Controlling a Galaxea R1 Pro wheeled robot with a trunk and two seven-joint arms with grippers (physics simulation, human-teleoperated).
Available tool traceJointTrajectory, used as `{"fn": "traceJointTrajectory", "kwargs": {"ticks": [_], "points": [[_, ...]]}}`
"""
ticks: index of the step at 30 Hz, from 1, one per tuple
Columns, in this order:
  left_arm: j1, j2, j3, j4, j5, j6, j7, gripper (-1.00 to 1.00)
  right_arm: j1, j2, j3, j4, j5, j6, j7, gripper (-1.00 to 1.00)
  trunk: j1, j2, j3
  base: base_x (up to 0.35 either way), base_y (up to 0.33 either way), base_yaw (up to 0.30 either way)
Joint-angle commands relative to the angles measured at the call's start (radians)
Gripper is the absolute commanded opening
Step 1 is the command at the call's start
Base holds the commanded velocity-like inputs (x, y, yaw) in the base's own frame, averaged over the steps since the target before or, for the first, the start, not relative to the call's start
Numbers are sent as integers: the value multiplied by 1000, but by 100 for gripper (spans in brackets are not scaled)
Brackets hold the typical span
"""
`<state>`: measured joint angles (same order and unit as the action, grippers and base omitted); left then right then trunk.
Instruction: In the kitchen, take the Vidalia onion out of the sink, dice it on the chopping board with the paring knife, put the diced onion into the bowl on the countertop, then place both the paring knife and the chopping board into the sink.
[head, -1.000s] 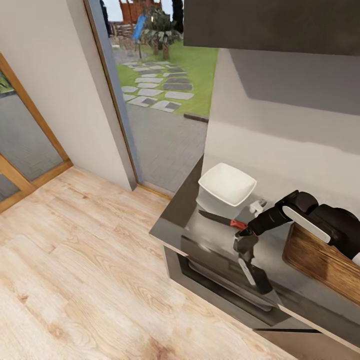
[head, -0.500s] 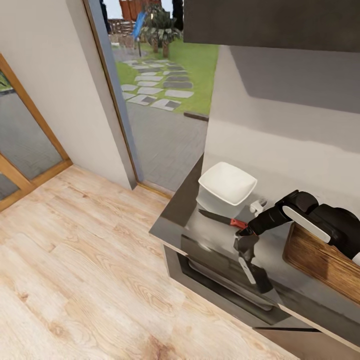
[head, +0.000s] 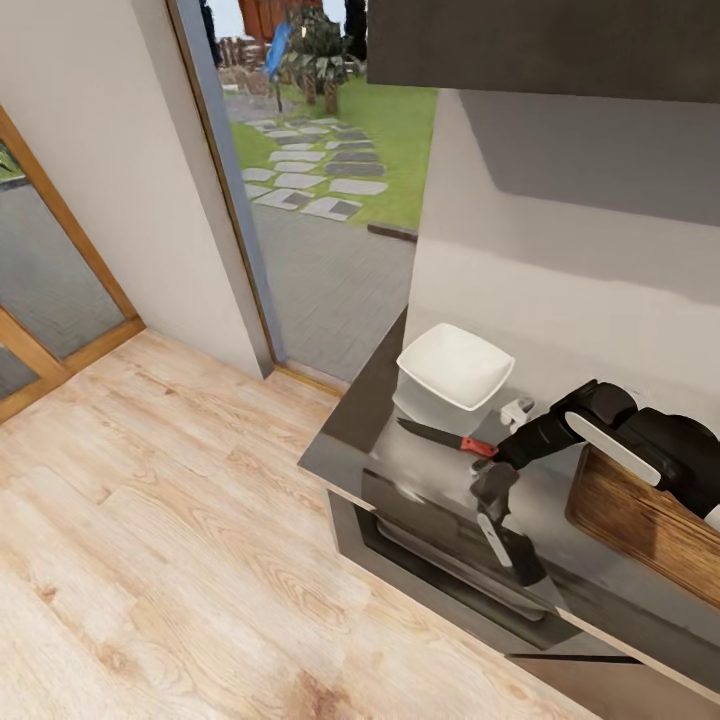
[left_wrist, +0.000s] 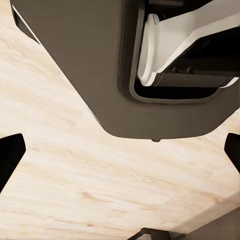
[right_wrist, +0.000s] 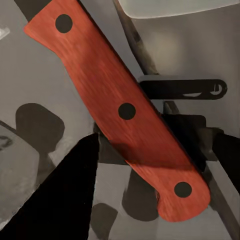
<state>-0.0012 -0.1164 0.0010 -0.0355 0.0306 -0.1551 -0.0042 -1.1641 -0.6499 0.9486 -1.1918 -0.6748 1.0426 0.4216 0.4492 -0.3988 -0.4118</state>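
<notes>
Reaching for the small red-handled paring knife (head: 445, 437), the right gripper (head: 497, 455) has crept closer; jaws open around the handle, gripping nothing yet. The squarish white bowl (head: 455, 366) sits at twelve o'clock.

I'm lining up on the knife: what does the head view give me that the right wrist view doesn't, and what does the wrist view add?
Head view alone: the bowl just behind the paring knife, the chopping board at the countertop's right, and the knife's dark pointed blade. Right wrist view alone: the handle's three dark rivets close up, with a dark finger of the right end effector beside the handle. Both share the knife's reddish handle lying on the glossy grey countertop.
</notes>
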Motion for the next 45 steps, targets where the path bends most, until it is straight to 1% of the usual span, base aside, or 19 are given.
{"fn": "traceJointTrajectory", "kwargs": {"ticks": [1,17,32,37,45], "points": [[0,0,0,0,3,-3,0,100,0,-1,3,0,-15,5,12,-100,1,-1,-2,0,0,0],[0,0,0,0,3,-3,0,100,0,-1,2,0,-15,5,11,-100,1,-1,-1,0,0,0],[0,1,1,0,3,-1,0,100,0,-1,3,-1,-17,5,13,-100,1,-1,22,-4,0,0],[0,1,2,-1,3,-1,1,100,0,-1,4,-1,-17,5,13,-100,1,-1,30,-160,0,0],[0,1,2,0,3,-1,1,100,0,-1,4,-2,-18,5,13,-100,1,-1,43,-304,0,0]]}}
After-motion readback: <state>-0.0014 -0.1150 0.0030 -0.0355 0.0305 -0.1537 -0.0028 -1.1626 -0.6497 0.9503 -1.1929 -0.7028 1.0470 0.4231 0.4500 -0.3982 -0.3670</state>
